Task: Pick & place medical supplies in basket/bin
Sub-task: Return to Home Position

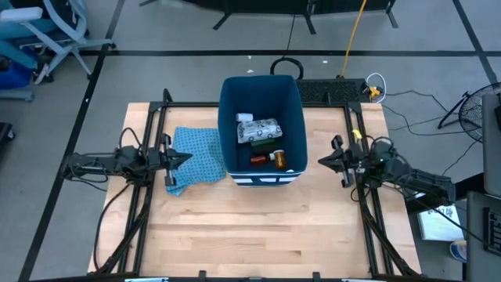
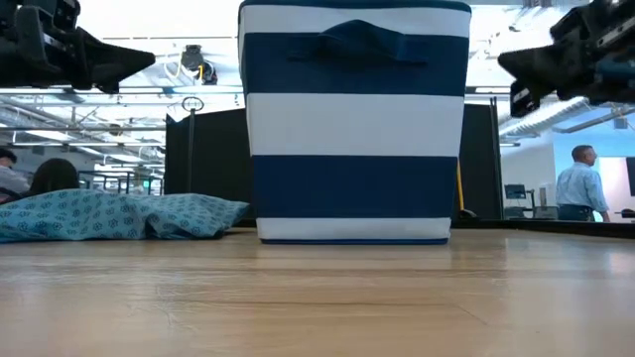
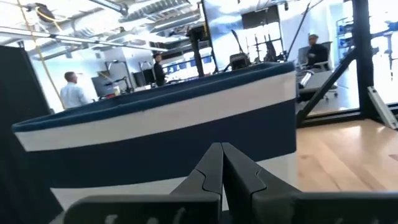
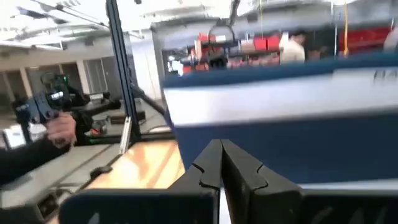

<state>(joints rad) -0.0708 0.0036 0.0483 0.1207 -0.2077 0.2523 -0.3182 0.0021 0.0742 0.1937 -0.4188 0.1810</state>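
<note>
The deep dark-blue bin (image 1: 228,125) with white stripes stands at the table's middle, toward the far edge; in the low view the bin (image 2: 352,129) fills the centre. Inside lie a white packet with dark print (image 1: 260,129), a small white block (image 1: 244,117), a dark green oblong (image 1: 268,145), a red piece (image 1: 259,160) and an orange pill bottle (image 1: 279,160). My left gripper (image 1: 188,158) hovers shut over the blue cloth, left of the bin. My right gripper (image 1: 321,161) hovers shut, right of the bin. Both point at the bin and touch nothing.
A blue patterned cloth (image 1: 196,157) lies crumpled on the table against the bin's left side. Dark frame rails (image 1: 149,196) run along the table's left and right sides. Bare wood (image 1: 258,227) stretches between the bin and the near edge. People stand in the room behind.
</note>
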